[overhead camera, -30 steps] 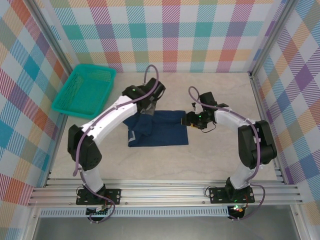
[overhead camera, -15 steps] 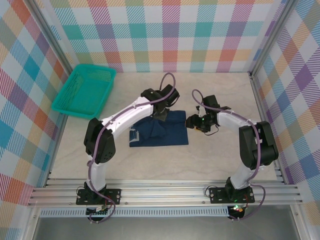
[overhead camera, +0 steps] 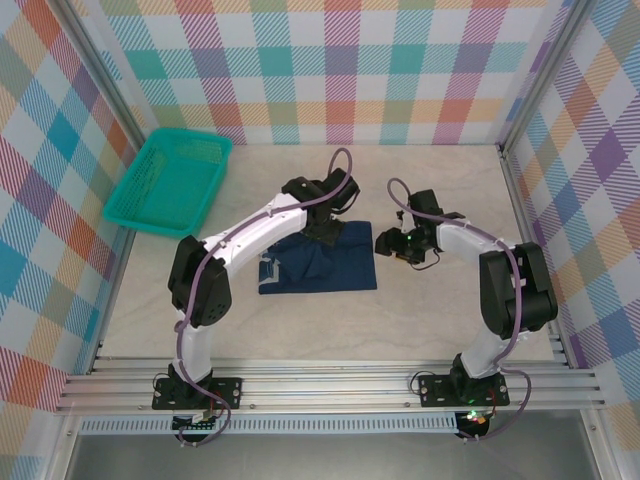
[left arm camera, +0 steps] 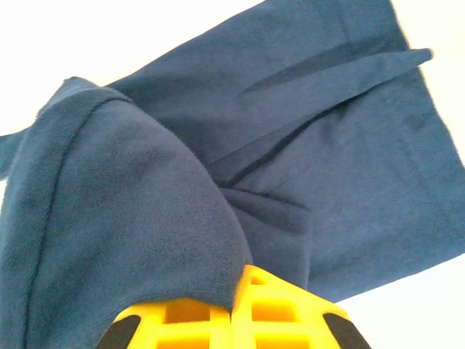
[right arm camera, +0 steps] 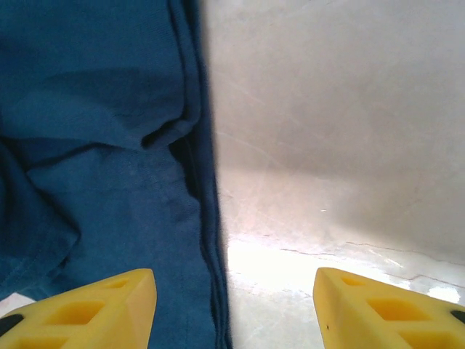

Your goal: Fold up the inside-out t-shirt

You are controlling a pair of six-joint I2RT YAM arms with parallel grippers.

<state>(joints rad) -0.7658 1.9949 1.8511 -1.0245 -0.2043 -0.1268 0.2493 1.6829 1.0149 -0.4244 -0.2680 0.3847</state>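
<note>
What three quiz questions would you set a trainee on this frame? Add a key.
1. True or false: the left gripper is shut on the t-shirt.
2. The teal basket sits: A) on the t-shirt, B) far left, apart from the t-shirt, C) in a gripper.
3. Fill in: the right gripper has its jaws ____.
Key: 1 true; 2 B; 3 open.

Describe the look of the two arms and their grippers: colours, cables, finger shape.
Both the left arm and the right arm have white links with black joints, and a purple-grey cable loops along each. The left gripper and the right gripper have bright yellow fingers, wedge-shaped, with rectangular recesses.
</note>
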